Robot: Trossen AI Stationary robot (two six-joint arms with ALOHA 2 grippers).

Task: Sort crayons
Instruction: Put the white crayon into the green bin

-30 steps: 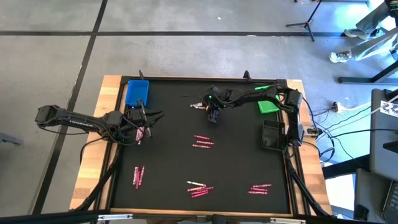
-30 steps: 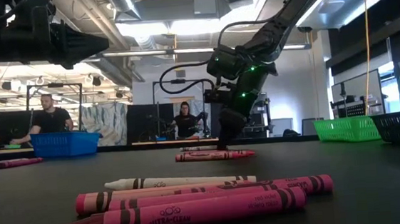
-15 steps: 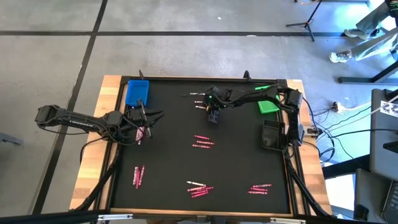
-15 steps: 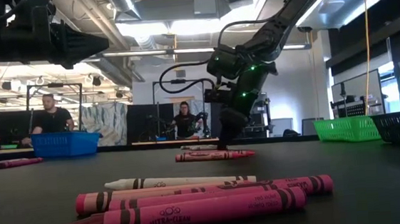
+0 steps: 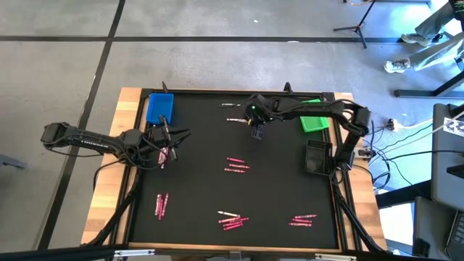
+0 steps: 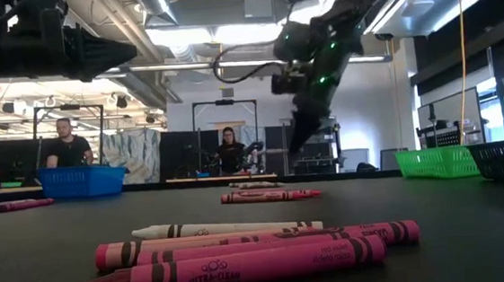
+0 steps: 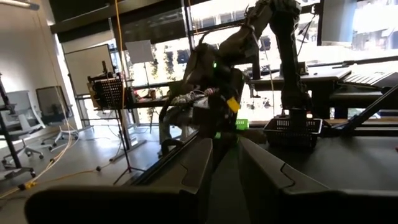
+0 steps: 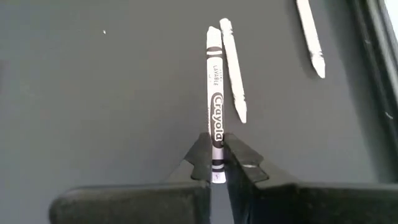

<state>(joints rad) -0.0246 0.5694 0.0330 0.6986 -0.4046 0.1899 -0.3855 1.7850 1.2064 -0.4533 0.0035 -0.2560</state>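
Observation:
Pink crayons lie in small groups on the black mat (image 5: 275,188): mid-table (image 5: 237,165), near left (image 5: 161,205), near middle (image 5: 232,220) and near right (image 5: 303,219). Two white crayons (image 8: 233,68) (image 8: 310,37) lie flat at the far side. My right gripper (image 5: 257,132) hangs above them, shut on a third white crayon (image 8: 215,106). At the left, my left gripper (image 5: 180,136) is level above the mat. Its fingers (image 7: 199,165) stand apart with nothing between them. My right gripper pinches the white crayon by its back end (image 8: 216,163) between its two fingertips. The fingers slant down from above and lie along the crayon. The rest of the crayon sticks out past the fingertips, clear of the mat.
A blue tray (image 5: 159,107) stands at the far left, with a green tray (image 5: 312,123) and a dark basket (image 5: 317,157) at the right. Pink crayons (image 5: 163,154) lie under the left arm. People sit in the room beyond the table.
My right gripper has risen from the mat and drifted a little toward the far right, taking the white crayon up with it. The other white crayons stay on the mat.

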